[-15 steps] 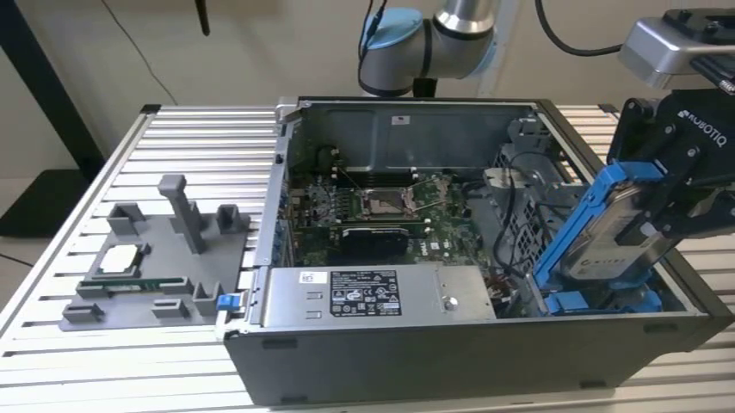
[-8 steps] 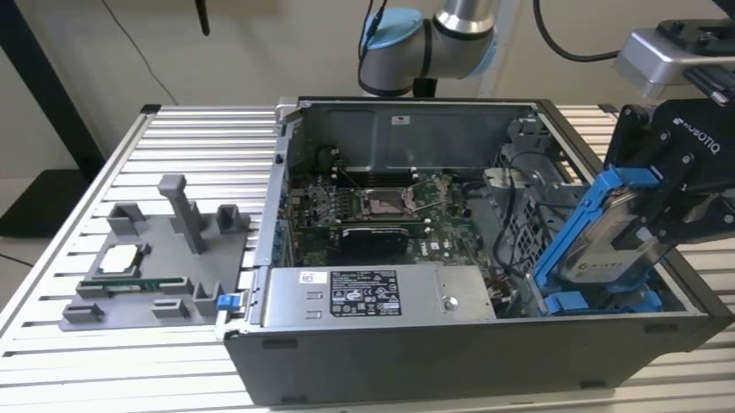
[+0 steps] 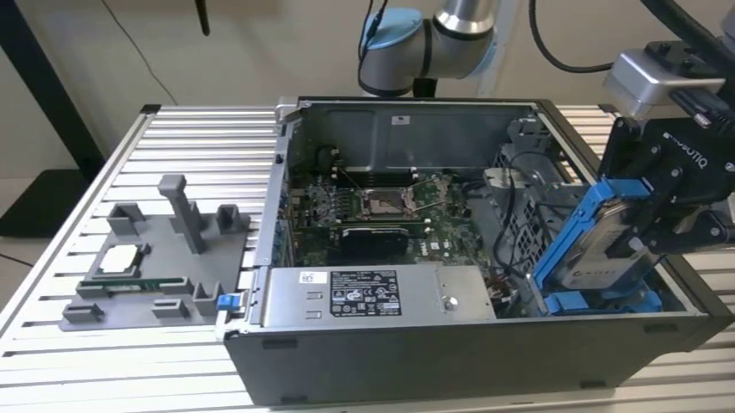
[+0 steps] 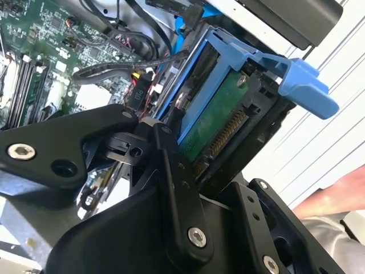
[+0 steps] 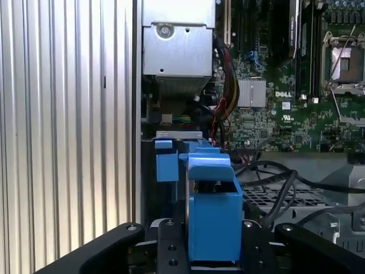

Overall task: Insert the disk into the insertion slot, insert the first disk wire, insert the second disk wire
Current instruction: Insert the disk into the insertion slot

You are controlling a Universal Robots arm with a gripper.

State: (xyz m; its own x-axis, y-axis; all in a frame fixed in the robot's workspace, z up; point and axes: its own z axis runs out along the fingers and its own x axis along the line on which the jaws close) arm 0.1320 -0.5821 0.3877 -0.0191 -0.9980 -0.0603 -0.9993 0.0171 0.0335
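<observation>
The disk (image 3: 600,249), a silver drive in a bright blue carrier, hangs tilted over the front corner of the open computer case on the exterior view's right. My gripper (image 3: 649,225) is shut on it from the side away from the motherboard. The disk's lower end reaches down into the insertion slot (image 3: 519,225), the bay beside a grey perforated cage. The second wrist view has the disk's green circuit board (image 4: 219,123) and blue carrier tab (image 4: 302,80) between my black fingers (image 4: 171,171). In the first wrist view the carrier (image 5: 214,211) stands upright between the gripper (image 5: 214,258) sides, next to the cage's perforated wall (image 5: 268,197).
Another blue-fronted carrier (image 3: 591,303) lies low in the case under the disk. The labelled grey power-supply box (image 3: 379,294) fills the case front, with the motherboard (image 3: 385,206) behind it. Black cables (image 5: 274,182) run across the cage. A grey fixture (image 3: 161,258) sits on the slatted table. A person's arm (image 4: 333,197) is close by.
</observation>
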